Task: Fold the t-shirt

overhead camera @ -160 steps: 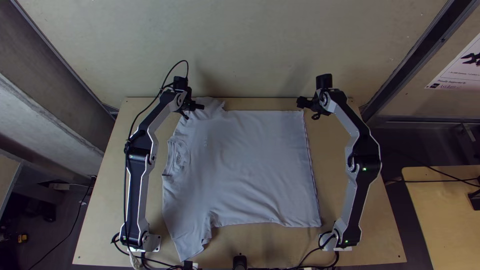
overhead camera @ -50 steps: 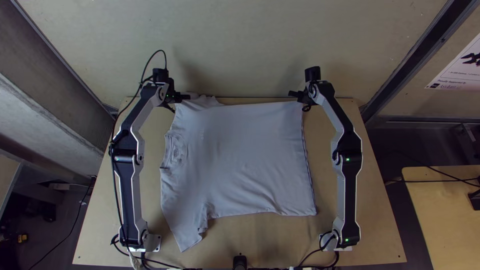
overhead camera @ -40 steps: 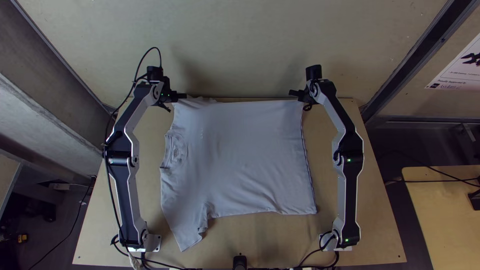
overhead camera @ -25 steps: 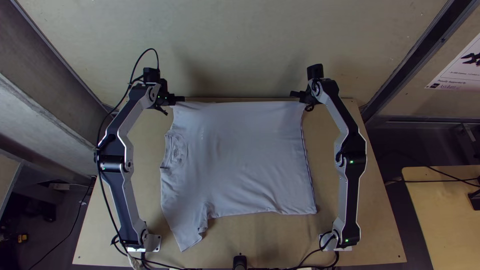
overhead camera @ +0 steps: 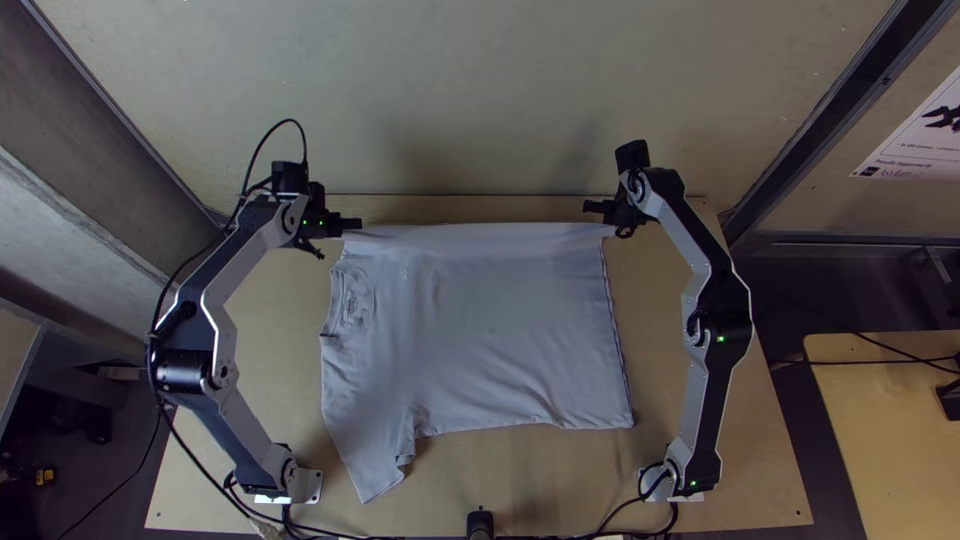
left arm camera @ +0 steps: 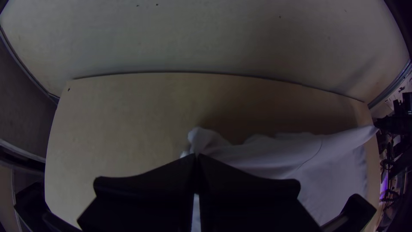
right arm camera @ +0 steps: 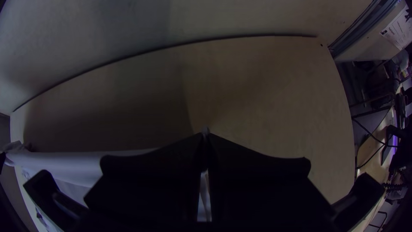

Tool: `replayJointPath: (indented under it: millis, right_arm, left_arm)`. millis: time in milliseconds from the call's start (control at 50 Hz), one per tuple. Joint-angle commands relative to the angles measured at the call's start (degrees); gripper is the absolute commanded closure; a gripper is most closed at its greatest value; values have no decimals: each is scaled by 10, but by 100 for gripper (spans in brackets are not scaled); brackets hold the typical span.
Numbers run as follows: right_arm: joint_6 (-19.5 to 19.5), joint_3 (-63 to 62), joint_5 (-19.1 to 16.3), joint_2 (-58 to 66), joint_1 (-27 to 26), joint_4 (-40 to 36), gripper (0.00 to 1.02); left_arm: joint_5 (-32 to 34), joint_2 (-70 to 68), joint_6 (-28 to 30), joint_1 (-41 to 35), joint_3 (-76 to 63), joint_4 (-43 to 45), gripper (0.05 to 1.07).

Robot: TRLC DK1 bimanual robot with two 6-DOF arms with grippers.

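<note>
In the top view the light grey t-shirt (overhead camera: 490,330) lies sideways, its collar toward the left arm and one sleeve pointing to the table's near edge. Its far side is lifted between both grippers. At the far left corner my left gripper (overhead camera: 350,225) holds the cloth, and my right gripper (overhead camera: 598,212) holds the far corner at the hem. In the left wrist view the left gripper (left arm camera: 196,158) is shut on the shirt (left arm camera: 266,159). The right wrist view has the right gripper (right arm camera: 205,136) shut on a bit of the shirt (right arm camera: 64,165).
Bare wooden table (overhead camera: 470,480) lies along the near edge and in a strip beyond the shirt. A pale wall (overhead camera: 480,100) rises behind the table's far edge. Black cables (overhead camera: 620,515) run by the arm bases.
Both grippers first moved up the picture, then came back toward the near side with the shirt's far edge. The left gripper also shifted left. The far sleeve no longer sticks out beyond the edge.
</note>
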Motion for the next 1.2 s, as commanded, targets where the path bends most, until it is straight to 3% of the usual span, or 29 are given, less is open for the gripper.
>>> replayJointPath:
  millis: [0, 580, 1080, 1120, 1180]
  right_arm:
    - [-8, -41, 16, -38, -2, -4, 100]
    - [-4, -249, 19, -156, 19, 43, 100]
    - [-3, -356, 30, -177, 28, 108, 100]
    - [-3, -360, 30, -177, 29, 108, 100]
    - [-3, -361, 41, -178, 32, 108, 100]
  left_arm:
    - [4, -52, 0, 9, -61, 16, 105]
    - [7, -195, 20, 18, -263, 42, 105]
    - [7, -210, 25, 5, -406, 95, 105]
    - [6, -202, 26, 5, -409, 96, 101]
    - [6, -192, 26, 8, -413, 96, 78]
